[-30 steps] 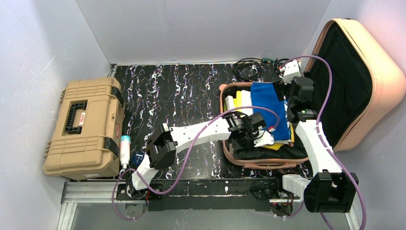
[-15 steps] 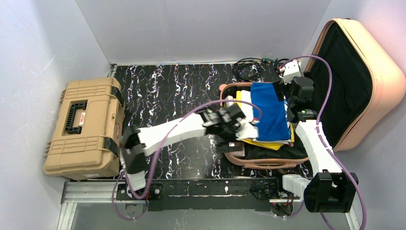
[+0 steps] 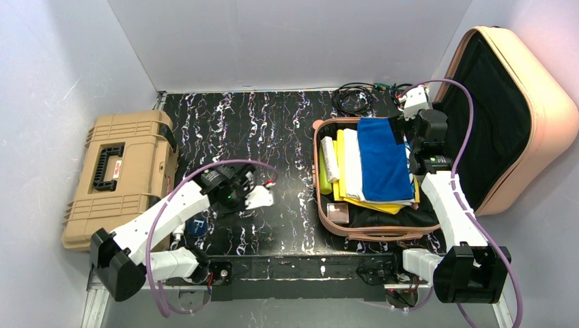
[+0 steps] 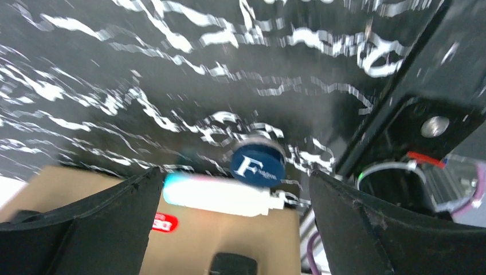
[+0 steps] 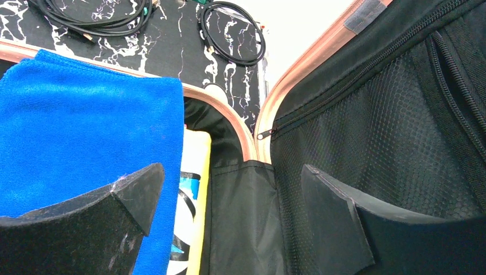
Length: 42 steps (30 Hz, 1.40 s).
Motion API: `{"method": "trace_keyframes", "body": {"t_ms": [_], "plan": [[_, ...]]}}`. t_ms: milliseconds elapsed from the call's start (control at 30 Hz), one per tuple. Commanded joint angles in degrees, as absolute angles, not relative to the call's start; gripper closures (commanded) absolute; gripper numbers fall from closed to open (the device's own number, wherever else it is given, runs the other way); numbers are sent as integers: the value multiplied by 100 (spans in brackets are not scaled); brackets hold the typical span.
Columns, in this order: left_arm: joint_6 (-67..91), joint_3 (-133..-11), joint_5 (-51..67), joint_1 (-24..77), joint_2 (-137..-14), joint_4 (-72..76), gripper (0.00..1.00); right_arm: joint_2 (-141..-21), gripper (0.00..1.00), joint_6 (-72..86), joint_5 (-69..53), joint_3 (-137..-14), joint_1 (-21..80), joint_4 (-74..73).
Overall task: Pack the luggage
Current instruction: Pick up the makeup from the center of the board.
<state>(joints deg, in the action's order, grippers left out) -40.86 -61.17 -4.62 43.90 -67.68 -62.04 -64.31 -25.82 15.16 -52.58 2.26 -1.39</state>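
- Luggage [image 3: 546,109] is at the right of the table [image 3: 273,130]. Its base lies flat and its lid stands open against the right wall. We judge the lid to be the main hazard: the right arm works close to the hinge, and a knock there could tip the lid down onto the arm and the packed things.
- Inside the base, a blue towel [image 3: 382,164] lies on top of a white cloth [image 3: 351,167], with a yellow layer [image 3: 382,205] under both. Along the left wall are a white roll [image 3: 330,157] and a green bottle [image 3: 321,181], and a small box [image 3: 336,212] sits at the near left corner. The stack reaches about rim height, so anything added on top may stop the lid from closing.
- The toolbox [image 3: 119,181] sits shut at the left edge. We cannot see what it holds.
- The left gripper [image 4: 235,175] is spread wide and holds nothing. It hangs over the near left of the table and looks toward the toolbox.
- The right gripper [image 5: 230,172] is also spread and empty. It sits over the far right corner of the base, beside the hinge.
- A white tube [image 4: 220,197] lies just beside the toolbox. A finger coming down on that side could hit the toolbox wall, and we expect the round tube to roll away from a glancing touch.
- A blue disc [image 4: 258,163] lies next to the tube. It is low and flat, so we think the fingers could skid over it.
- Cables [image 3: 355,99] lie behind the base, apart from both arms.
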Motion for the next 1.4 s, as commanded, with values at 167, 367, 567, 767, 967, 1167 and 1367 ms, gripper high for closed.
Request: {"method": "trace_keyframes", "body": {"t_ms": [167, 367, 567, 767, 967, 1167, 1367], "plan": [[-5763, -4092, -648, 2946, -5758, -6404, 2, -6381, 2, -2453, 1491, -5234, 193, 97], [-5958, -3496, -581, 2466, -5975, -5463, 2, -6356, 2, -2452, 1465, -5231, 194, 88], [-5995, -3380, -848, 2354, -6393, -4704, 2, -6346, 0, -2468, 1453, -5221, 194, 88], [-6119, -3274, -967, 2235, -6643, -4551, 2, -6354, 0, -2479, 1424, -5221, 199, 83], [-6387, -3031, -1159, 2063, -6833, -4365, 2, -6364, 0, -2480, 1409, -5221, 198, 88], [-6517, -3085, -1163, 1864, -7016, -4483, 2, -6372, 0, -2479, 1399, -5221, 193, 84], [-6494, -3264, -998, 1797, -7181, -4822, 46, -6372, 0, -2479, 1406, -5223, 195, 79]]}}
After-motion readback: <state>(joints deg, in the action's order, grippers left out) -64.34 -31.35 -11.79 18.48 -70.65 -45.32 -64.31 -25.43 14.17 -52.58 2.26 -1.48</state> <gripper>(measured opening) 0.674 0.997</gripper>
